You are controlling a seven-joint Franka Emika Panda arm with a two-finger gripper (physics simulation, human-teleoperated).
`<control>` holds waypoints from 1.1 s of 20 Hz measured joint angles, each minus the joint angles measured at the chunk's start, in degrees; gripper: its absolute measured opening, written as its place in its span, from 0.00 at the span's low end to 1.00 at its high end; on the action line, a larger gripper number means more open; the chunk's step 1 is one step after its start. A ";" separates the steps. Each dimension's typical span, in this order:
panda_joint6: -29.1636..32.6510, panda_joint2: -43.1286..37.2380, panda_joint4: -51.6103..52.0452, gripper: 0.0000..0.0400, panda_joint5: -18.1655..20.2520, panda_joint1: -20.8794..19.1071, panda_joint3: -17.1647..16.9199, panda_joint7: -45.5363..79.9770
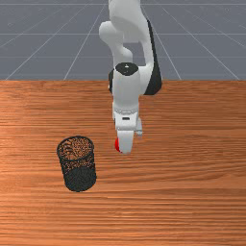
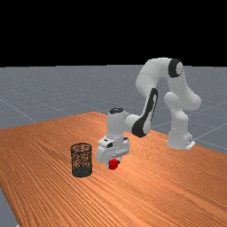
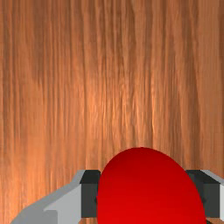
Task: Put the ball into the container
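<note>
In the far view my gripper [image 2: 114, 162] points down, right of the black mesh container, and is shut on the red ball [image 2: 112, 164]. The wrist view has the ball [image 3: 148, 192] held between both dark pads of the gripper [image 3: 147, 194], one on each side. From the front, the hand covers most of the ball [image 1: 117, 144], leaving a red sliver at its left edge. The container [image 1: 80, 179] stands upright and open-topped on the table, to the front view's left of the ball. Whether the ball touches the wood cannot be told.
Orange-brown wood of the table [image 1: 192, 192] stretches around the container and the hand. Beside the hand, the container's rim [image 2: 81, 144] stands higher than the ball in the far view. The arm's base is at the far view's right.
</note>
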 joint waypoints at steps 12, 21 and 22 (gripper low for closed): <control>-1.48 -6.49 -2.49 0.70 0.05 -0.19 0.07 -0.39; -9.98 -10.01 -0.33 0.70 -2.66 -0.31 -1.57 -0.13; -9.95 -10.00 -0.30 0.70 -1.92 -1.01 -1.38 -1.28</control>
